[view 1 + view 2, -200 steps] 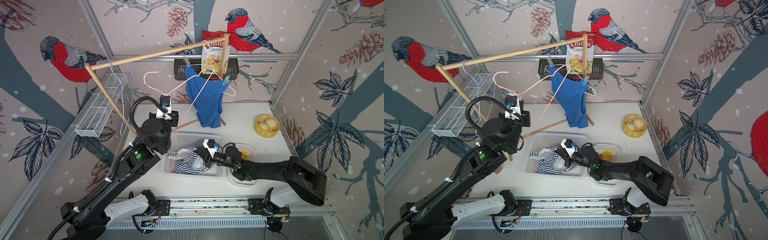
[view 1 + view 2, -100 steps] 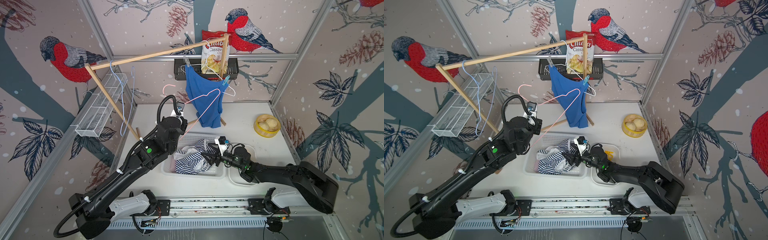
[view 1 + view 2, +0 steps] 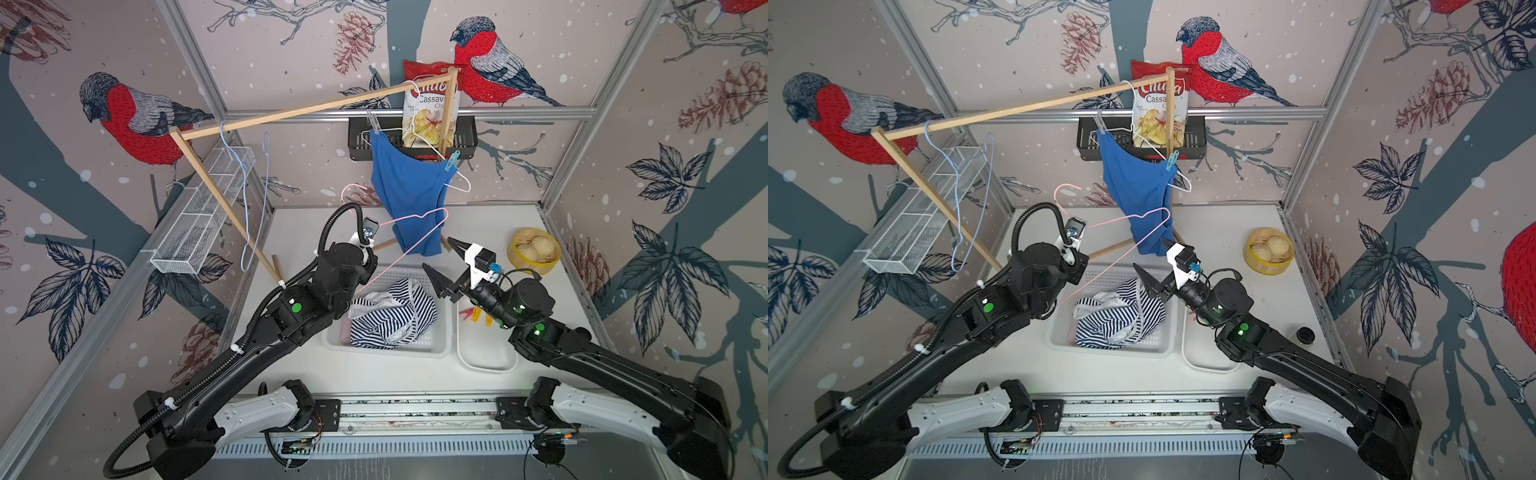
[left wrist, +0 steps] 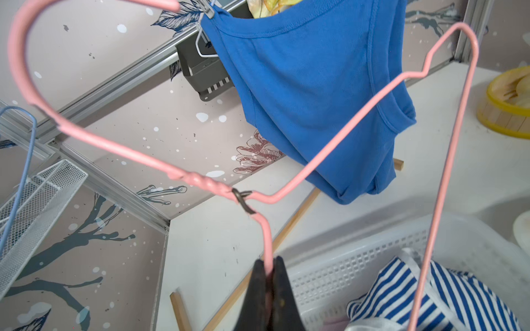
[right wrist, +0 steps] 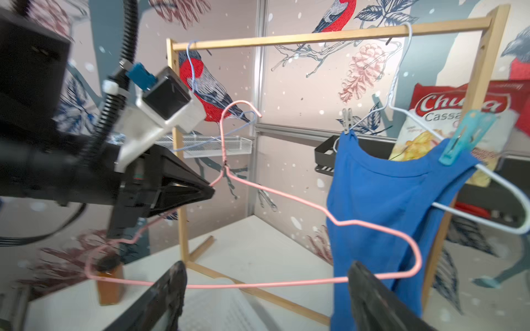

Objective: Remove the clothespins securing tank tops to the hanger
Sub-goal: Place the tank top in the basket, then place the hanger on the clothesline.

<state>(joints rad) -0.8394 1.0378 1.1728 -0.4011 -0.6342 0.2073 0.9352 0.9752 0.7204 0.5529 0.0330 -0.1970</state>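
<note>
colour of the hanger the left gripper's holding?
Pink. The hanger shows best in the left wrist view.

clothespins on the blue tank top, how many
2: grey clothespin on one strap, teal clothespin on the other, pinning the blue tank top to the white hanger; folds might hide more.
</note>
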